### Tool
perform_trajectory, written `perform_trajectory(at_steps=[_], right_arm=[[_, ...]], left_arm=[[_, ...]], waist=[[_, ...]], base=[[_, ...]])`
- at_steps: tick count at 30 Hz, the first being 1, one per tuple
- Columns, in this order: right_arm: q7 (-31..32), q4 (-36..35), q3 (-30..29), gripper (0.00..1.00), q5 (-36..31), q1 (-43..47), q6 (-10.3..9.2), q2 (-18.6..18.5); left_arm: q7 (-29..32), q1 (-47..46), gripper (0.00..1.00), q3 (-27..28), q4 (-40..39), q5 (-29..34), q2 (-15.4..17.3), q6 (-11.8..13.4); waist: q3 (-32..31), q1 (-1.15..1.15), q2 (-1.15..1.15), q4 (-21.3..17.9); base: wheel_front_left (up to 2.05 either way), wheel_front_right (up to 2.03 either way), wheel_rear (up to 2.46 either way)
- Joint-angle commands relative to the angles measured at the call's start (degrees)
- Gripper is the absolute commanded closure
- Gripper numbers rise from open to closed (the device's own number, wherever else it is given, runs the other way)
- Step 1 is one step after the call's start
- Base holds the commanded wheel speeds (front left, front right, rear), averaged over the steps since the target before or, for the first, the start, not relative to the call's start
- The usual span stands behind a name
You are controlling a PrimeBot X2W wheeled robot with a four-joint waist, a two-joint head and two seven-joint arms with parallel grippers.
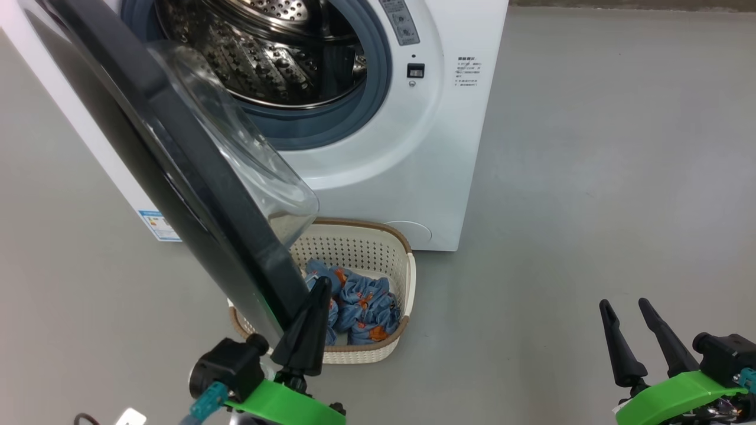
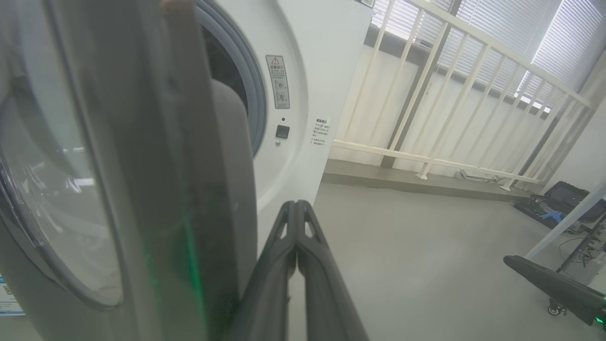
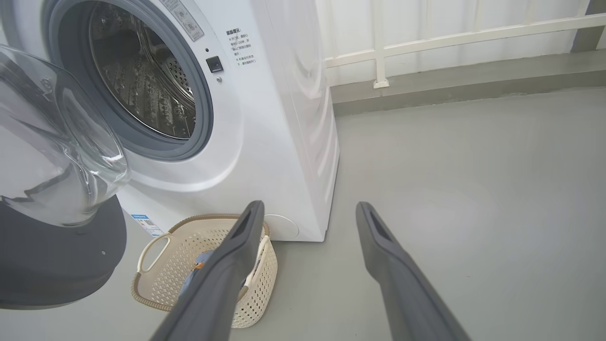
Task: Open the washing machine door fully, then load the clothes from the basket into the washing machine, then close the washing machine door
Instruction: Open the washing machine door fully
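The white washing machine (image 1: 413, 177) stands ahead with its steel drum (image 1: 266, 53) exposed. Its door (image 1: 195, 177), black-rimmed with a bulging glass bowl, hangs partly open to the left over the basket (image 1: 407, 277). The cream basket sits on the floor before the machine with the blue printed clothes (image 1: 366, 307) inside. My left gripper (image 1: 322, 284) is shut, its tips against the door's lower edge, nothing held. In the left wrist view the left gripper (image 2: 297, 204) lies beside the door rim (image 2: 156, 189). My right gripper (image 1: 626, 306) stands open at the lower right, empty. The basket (image 3: 156, 246) also shows to the left of the right gripper (image 3: 310, 208).
Grey floor stretches to the right of the machine. A white railing (image 2: 450, 94) runs behind it, and dark equipment with cables (image 2: 554, 203) lies at the far right. A blue label (image 1: 158, 224) marks the machine's left side.
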Motion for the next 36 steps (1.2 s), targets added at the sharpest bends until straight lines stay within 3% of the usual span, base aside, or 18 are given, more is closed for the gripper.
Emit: perform_trajectory(at_steps=[1, 25, 36], right_arm=[[-0.71, -1.40, 1.25, 0.00, -0.10, -1.65, 0.33, -1.10], [-0.71, -1.69, 0.84, 0.00, 0.04, -0.55, 0.33, -1.30], [-0.71, -1.88, 0.44, 0.00, 0.16, -0.56, 0.33, -1.26]], left_arm=[[-0.36, -2.23, 1.00, 2.14, -0.75, -0.78, 0.31, -0.14], [-0.36, -0.63, 1.00, 6.14, 3.30, -0.93, 0.31, -0.82], [-0.36, 1.15, 1.00, 7.30, 2.19, 0.76, 0.31, -0.58]], waist=[[-0.04, 0.00, 0.00, 0.07], [-0.92, 0.00, 0.00, 3.23], [-0.46, 0.00, 0.00, 6.57]], base=[[0.00, 0.00, 0.00], [0.00, 0.00, 0.00], [0.00, 0.00, 0.00]])
